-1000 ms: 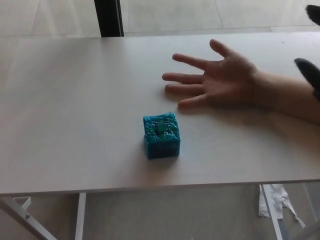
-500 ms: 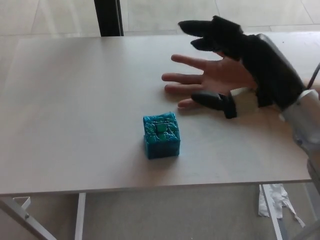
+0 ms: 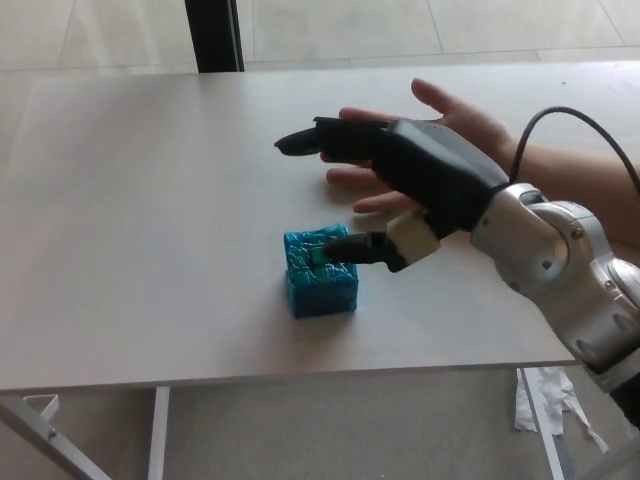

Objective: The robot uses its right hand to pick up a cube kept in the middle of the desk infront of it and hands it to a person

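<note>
Head view. A pale, matte bench (image 3: 150,250) fills most of the frame, with a tiled floor beyond its far edge and a dark upright post (image 3: 213,35) behind it. White bench legs (image 3: 158,432) show below the near edge at left, and crumpled white paper (image 3: 545,400) lies on the floor at lower right.

The cube (image 3: 321,270), blue-green with a rough patterned top, sits on the bench near its middle, slightly toward the near edge, flat and upright.

The right robot hand (image 3: 385,190) reaches in from the right on a silver-grey forearm (image 3: 560,260), with a black cable (image 3: 570,125) looping above the wrist. It is spread: two black fingers (image 3: 320,140) extend leftward above the bench beyond the cube, and the thumb (image 3: 355,250) lies over the cube's top right edge. Whether the thumb touches the cube cannot be told. Nothing is pinched.

A person's hand (image 3: 455,125) lies palm up on the bench behind the robot hand, partly hidden by it.

The left robot hand is out of frame.
</note>
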### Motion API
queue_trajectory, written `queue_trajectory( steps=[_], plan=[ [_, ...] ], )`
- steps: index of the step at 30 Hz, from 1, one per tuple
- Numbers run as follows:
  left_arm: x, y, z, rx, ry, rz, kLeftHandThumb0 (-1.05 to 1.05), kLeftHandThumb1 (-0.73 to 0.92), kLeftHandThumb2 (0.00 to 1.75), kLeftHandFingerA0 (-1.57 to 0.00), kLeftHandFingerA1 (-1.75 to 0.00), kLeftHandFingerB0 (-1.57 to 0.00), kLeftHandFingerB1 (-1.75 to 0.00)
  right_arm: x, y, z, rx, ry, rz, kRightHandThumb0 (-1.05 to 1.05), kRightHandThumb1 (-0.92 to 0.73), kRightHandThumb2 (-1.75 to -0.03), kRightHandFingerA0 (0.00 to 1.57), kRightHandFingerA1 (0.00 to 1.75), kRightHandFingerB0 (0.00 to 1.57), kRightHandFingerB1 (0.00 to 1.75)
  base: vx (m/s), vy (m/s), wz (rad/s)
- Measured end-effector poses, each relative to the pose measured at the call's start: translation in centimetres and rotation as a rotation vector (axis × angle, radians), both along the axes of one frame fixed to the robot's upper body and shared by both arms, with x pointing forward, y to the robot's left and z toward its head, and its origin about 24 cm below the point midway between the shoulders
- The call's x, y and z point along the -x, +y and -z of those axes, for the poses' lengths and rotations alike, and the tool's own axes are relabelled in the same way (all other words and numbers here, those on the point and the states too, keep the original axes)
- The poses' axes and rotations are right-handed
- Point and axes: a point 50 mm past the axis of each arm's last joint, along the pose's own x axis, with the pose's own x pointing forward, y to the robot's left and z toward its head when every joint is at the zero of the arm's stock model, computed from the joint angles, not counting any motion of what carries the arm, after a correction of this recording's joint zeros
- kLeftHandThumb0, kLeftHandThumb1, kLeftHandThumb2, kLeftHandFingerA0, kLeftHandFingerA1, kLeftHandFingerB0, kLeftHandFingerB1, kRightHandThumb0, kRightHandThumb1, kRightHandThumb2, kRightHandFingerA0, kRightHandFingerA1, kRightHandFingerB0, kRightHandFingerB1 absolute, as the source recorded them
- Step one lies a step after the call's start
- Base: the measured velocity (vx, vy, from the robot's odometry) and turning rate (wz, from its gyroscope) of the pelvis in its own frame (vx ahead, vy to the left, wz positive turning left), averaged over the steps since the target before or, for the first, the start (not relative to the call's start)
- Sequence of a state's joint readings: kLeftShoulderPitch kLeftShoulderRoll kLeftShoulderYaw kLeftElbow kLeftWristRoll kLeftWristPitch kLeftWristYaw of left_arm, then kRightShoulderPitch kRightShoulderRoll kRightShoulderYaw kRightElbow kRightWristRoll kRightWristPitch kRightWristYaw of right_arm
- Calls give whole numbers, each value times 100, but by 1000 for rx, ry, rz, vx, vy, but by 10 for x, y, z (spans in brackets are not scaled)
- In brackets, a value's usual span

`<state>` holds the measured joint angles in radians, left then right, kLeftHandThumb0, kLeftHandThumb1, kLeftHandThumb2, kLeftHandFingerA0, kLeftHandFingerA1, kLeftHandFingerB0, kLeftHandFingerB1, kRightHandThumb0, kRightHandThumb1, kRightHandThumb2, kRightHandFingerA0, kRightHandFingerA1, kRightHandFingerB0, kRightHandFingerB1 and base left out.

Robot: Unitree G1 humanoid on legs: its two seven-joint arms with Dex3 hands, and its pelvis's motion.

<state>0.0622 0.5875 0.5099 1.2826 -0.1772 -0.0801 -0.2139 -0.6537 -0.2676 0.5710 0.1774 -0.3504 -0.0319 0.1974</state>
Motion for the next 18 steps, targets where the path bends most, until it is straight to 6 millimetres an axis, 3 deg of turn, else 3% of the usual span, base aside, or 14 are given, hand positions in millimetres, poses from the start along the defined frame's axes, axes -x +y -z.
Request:
queue_trajectory(
  steps=[3,4,6,7,11,12,13,14,15,16,17,18],
  plan=[
    [-1,0,0,1,1,5,-73,59,59,-64,-52,-54,-40,-3,8,2,75,-16,-6,-77,-47,-87,14,53,21,47,0,0,0],
    [-1,0,0,2,1,7,-74,45,89,-58,-60,-47,-52,-3,11,3,98,-21,-8,-77,-48,-88,10,52,19,46,0,0,0],
    [-2,-1,0,4,1,12,-74,45,89,-58,-60,-47,-52,-3,16,5,140,-29,-14,-77,-48,-88,10,52,19,46,0,0,0],
    [-2,-1,0,6,1,14,-71,59,59,-66,-51,-53,-39,-2,19,7,163,-32,-18,-77,-48,-88,9,51,19,46,0,0,0],
    [-3,-2,1,8,4,23,-75,59,59,-65,-52,-55,-40,0,28,16,248,-41,-27,-85,-51,-91,4,45,15,46,0,0,0],
    [-4,-2,1,9,5,26,-76,46,90,-59,-60,-48,-52,0,31,18,270,-43,-28,-83,-65,-60,4,43,19,35,0,0,0],
    [-4,-2,1,9,5,28,-74,60,59,-66,-51,-56,-39,0,32,20,288,-44,-28,-82,-50,-92,2,41,9,45,0,0,0],
    [-4,-2,1,9,5,32,-74,60,59,-66,-51,-56,-39,1,35,22,315,-42,-28,-82,-50,-92,2,41,9,45,0,0,0],
    [-5,-2,1,9,6,35,-75,61,59,-64,-51,-54,-39,1,36,25,337,-39,-27,-91,-63,-61,4,43,16,36,0,0,0],
    [-5,-2,1,9,7,40,-73,48,91,-58,-60,-46,-52,1,39,27,362,-35,-25,-86,-50,-94,2,41,9,44,0,0,0],
    [-6,-3,1,8,6,44,-74,61,59,-66,-51,-55,-39,1,40,29,378,-31,-23,-90,-66,-61,0,44,11,36,0,0,0],
    [-7,-3,1,7,6,52,-73,61,59,-66,-51,-55,-39,1,40,33,408,-22,-16,-91,-53,-97,1,36,7,38,0,0,0]
  ],
)
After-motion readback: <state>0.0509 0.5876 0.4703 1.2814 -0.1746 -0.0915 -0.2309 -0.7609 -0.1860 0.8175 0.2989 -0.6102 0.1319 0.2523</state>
